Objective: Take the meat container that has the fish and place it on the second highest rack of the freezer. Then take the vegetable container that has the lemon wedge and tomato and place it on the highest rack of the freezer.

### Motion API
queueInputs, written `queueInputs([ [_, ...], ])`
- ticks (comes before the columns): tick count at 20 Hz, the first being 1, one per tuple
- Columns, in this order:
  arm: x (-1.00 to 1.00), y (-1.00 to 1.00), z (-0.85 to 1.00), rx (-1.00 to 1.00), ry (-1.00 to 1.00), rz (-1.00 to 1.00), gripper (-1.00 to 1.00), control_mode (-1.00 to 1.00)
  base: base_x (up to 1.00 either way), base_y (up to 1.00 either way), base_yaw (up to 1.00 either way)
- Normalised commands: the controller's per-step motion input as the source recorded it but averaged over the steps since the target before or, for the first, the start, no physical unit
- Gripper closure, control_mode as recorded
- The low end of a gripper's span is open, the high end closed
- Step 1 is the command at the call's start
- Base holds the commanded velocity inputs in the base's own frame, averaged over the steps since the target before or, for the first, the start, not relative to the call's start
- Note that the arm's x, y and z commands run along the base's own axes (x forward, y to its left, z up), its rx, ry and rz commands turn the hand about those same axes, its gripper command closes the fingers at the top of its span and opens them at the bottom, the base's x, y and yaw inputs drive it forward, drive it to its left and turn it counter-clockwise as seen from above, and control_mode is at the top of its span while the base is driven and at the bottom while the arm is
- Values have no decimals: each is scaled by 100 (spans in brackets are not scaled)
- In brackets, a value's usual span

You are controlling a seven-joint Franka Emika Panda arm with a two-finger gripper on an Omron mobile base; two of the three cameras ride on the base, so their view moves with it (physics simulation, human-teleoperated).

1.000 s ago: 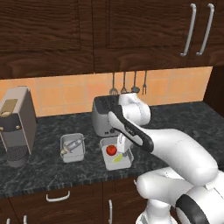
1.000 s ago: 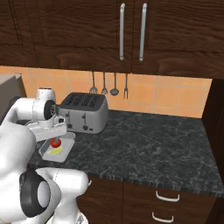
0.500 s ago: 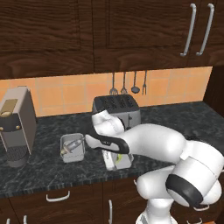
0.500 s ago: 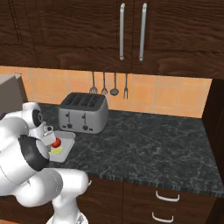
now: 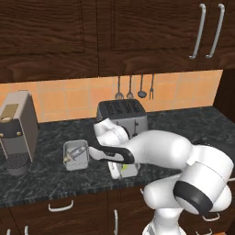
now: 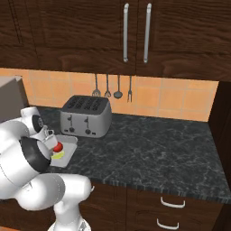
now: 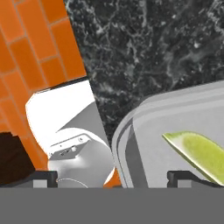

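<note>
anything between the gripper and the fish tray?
Nothing visible. The open gripper hangs at the vegetable container's rim near its lemon wedge; the meat container sits beside it across bare counter.

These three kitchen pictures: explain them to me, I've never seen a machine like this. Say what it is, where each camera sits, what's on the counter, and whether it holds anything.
The white machine is a robot arm on a driving base. Two cameras ride behind it, left and right, looking over the dark stone counter. The third sits on the hand, looking along its fingers.

On the counter: a toaster, a coffee machine, the meat container, a small metal tray with a fish, and the vegetable container with a tomato and a lemon wedge.

The gripper is open, low over a corner of the vegetable tray, holding nothing.
</note>
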Motion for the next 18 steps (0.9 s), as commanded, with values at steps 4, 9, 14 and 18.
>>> queueInputs([
  [4,-4,-8,-30,3,-12,6,-100,-100,0,0,0],
  [9,0,-2,-17,2,-6,10,100,-100,0,0,0],
  [14,0,-8,-17,0,0,7,100,-100,0,0,0],
  [18,-23,-8,27,5,-1,7,100,-100,0,0,0],
])
